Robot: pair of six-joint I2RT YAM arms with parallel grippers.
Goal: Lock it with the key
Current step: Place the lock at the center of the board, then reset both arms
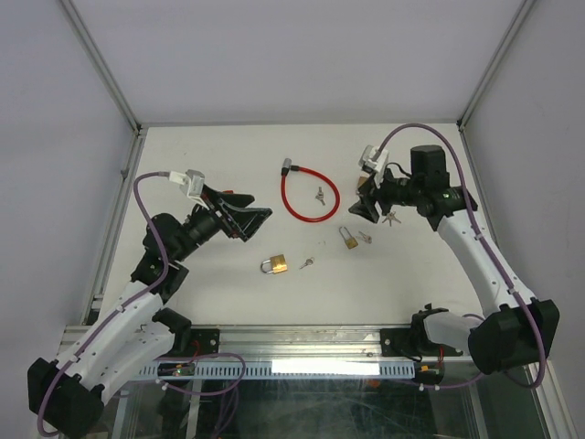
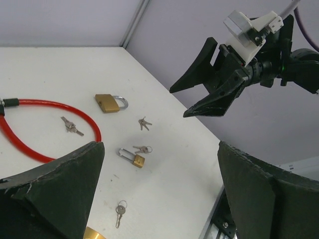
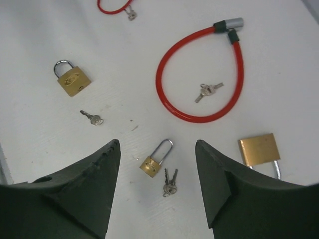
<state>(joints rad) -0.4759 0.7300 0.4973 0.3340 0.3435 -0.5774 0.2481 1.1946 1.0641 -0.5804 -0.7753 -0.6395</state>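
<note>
Small padlock (image 3: pixel 152 166) and keys (image 3: pixel 169 184) near released right end effector (image 3: pixel 157 143), untouched, left end effector (image 2: pixel 160 147) wide, empty

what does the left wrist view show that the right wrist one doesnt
Only the left wrist: the right end effector, open in the air, and a loose bunch of keys beyond the small padlock. Only the right wrist: a second red loop at the top edge, and the third padlock in full; the left wrist catches just its brass corner. Both: the red cable with keys inside it, the small padlock, the big padlock and a single key.
</note>
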